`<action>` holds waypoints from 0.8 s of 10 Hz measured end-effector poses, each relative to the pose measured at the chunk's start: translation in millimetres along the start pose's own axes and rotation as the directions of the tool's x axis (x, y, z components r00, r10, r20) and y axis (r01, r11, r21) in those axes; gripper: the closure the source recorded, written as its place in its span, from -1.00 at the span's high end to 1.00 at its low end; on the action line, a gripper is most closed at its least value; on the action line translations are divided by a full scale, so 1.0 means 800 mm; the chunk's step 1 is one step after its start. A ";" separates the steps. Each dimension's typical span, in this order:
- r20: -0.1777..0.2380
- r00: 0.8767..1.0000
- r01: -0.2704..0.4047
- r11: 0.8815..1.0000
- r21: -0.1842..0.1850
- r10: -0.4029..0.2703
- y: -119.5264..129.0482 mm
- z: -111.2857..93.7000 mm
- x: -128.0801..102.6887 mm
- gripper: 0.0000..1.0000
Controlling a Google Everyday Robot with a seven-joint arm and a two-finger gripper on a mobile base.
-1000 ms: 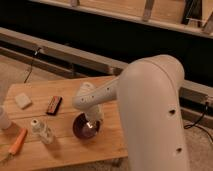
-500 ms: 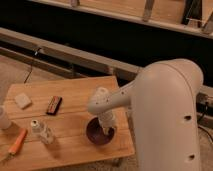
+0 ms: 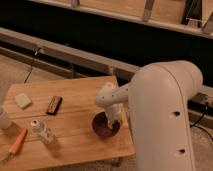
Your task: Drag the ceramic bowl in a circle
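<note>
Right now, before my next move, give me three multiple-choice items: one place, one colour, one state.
1. The ceramic bowl sits: A) at the table's left end B) on the right part of the table C) on the floor.
2. The carrot at the front left has a body that is: A) orange B) blue C) green.
3. The gripper is: A) shut, down in the bowl B) open, high above the table C) out of view.
Key: B, the bowl lies near the right edge; A, the carrot's body shows orange; A, the arm's end dips into the bowl.
</note>
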 end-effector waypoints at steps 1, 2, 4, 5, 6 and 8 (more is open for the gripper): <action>0.022 1.000 0.000 1.000 0.015 -0.001 -0.003 -0.014 -0.017 -1.00; 0.062 0.998 0.010 0.999 0.039 -0.013 0.000 -0.041 -0.046 -1.00; 0.118 0.992 0.041 0.996 0.075 -0.050 0.022 -0.080 -0.095 -1.00; 0.128 0.989 0.062 0.995 0.080 -0.072 0.041 -0.085 -0.112 -1.00; 0.126 0.987 0.084 0.993 0.087 -0.094 0.061 -0.079 -0.123 -1.00; 0.100 0.989 0.103 0.992 0.070 -0.110 0.095 -0.049 -0.134 -1.00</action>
